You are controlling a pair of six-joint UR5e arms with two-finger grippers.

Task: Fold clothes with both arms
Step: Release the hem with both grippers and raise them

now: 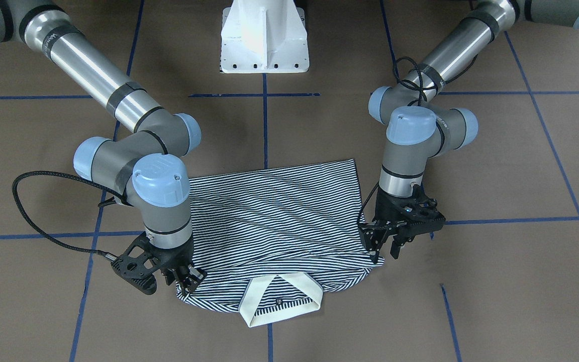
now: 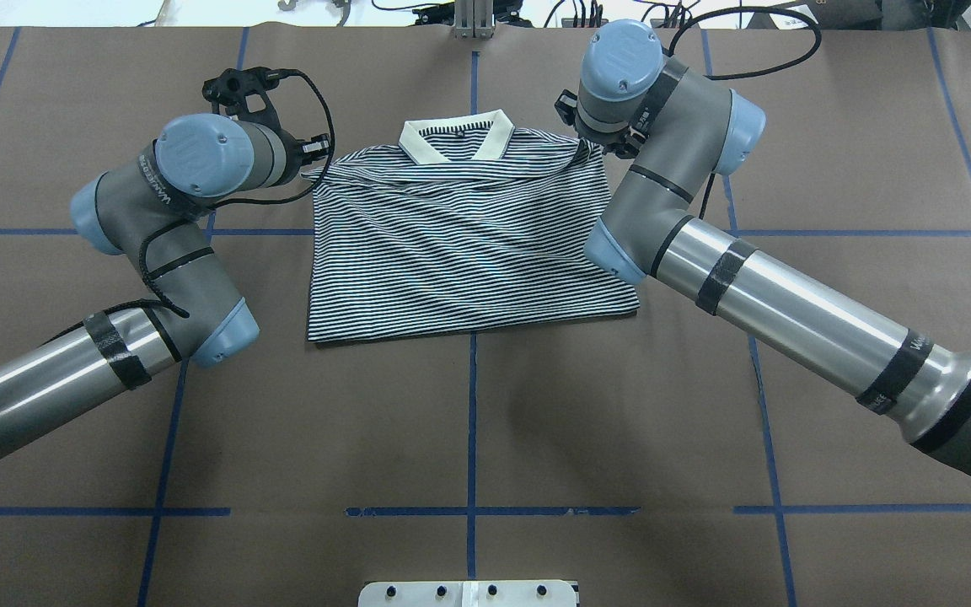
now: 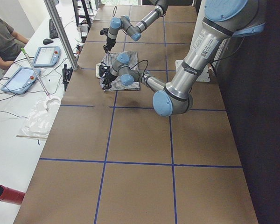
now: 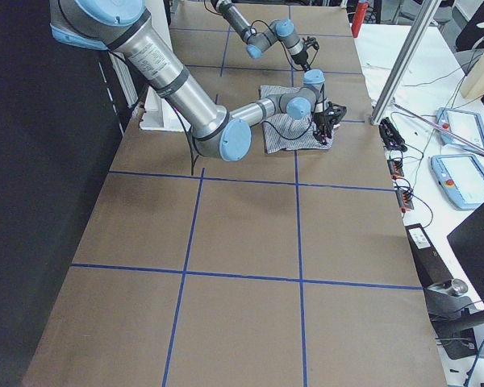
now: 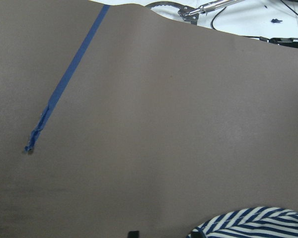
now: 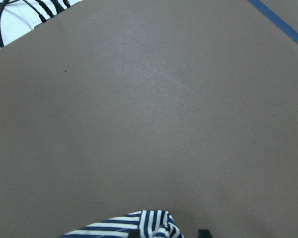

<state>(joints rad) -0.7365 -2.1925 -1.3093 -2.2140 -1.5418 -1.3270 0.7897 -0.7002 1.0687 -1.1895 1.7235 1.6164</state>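
Far left, the left arm (image 2: 157,219): comes in low from the left edge of the overhead view, bends at the elbow and ends at the shirt's left shoulder. At its end, the left gripper (image 1: 384,255): points down at that shoulder corner with jaws plainly apart, holds one fingertip just above the striped edge, has the other off the cloth over bare paper. Grips nothing. In the left wrist view, only a curl of striped cloth at the lower right corner, brown paper beyond.

In the middle, the polo shirt (image 2: 469,244): navy-and-white stripes, spread flat on the table (image 2: 469,421) between the two grippers, astride the centre blue tape line (image 2: 472,405). Cream-white collar (image 2: 420,145) on the side far from the robot, straight hem on the near side. Slanting creases across the body.

To the right, the right arm (image 2: 789,295): comes in from the lower right, folds back at the elbow, sets its wrist over the shirt's right shoulder. Under it, the right gripper (image 1: 190,282): tips down on that shoulder corner, fingers apart, hidden by the wrist from overhead. Not pinching the cloth. In the right wrist view, a small bunch of striped cloth at the bottom edge.
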